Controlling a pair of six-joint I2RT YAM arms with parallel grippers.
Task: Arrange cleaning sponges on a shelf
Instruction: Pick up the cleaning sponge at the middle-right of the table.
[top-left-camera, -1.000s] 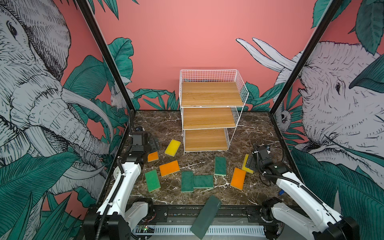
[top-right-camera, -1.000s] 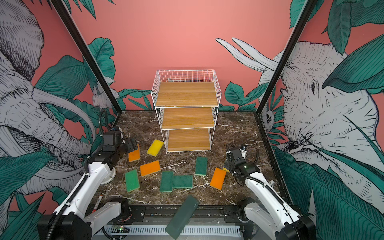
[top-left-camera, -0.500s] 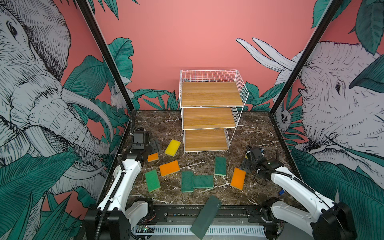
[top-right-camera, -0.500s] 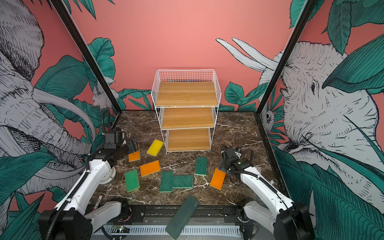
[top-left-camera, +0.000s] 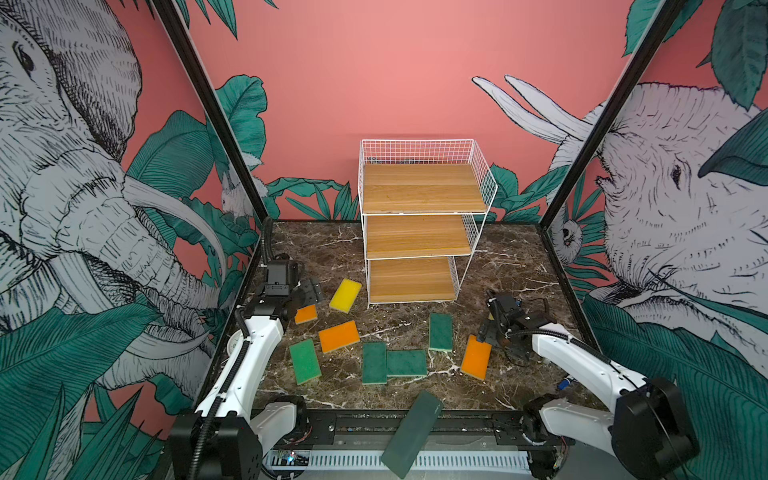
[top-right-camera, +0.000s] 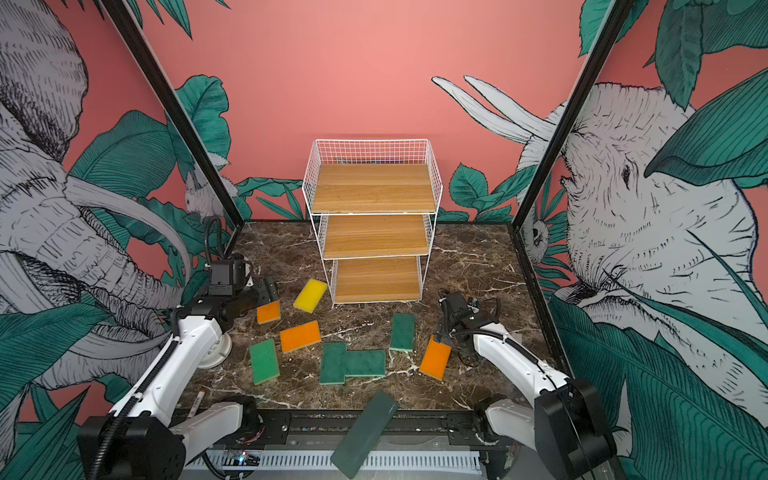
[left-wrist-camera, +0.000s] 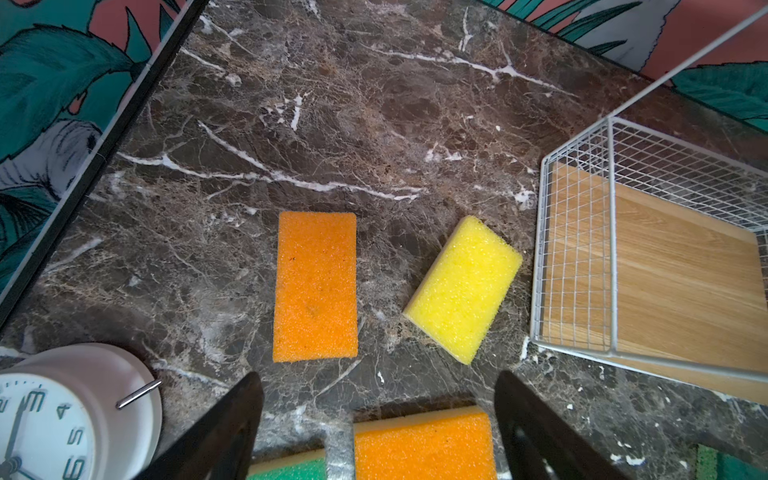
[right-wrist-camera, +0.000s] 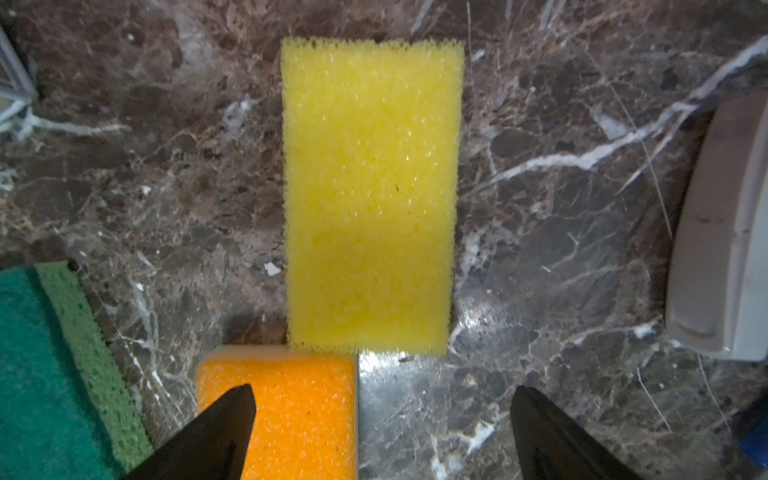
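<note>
Shelf, white wire rack with three stepped wooden boards, stands at the back centre of the marble tabletop; all boards bare in both top views.

Sponges lie flat on the tabletop in front of it:
- yellow sponge just left of the shelf's lowest board, angled.
- orange sponge left of it, partly under the left gripper.
- another orange sponge nearer the front.
- light-green sponge at front left.
- two dark green sponges touching at right angles, front centre.
- another dark green sponge standing apart to their right.
- orange sponge at the right, its far end under the right gripper.
- second yellow sponge, seen only in the right wrist view, just beyond that orange one and touching its end.

Left gripper: jaws wide, nothing between them; left wrist view shows both dark fingers spread above the tabletop.

Right gripper: jaws wide, low over the tabletop, holding nothing; one finger overlaps the orange sponge's end in the wrist view; contact cannot be told.

Long dark green slab leans across the front rail. White clock sits by the left arm's base.
</note>
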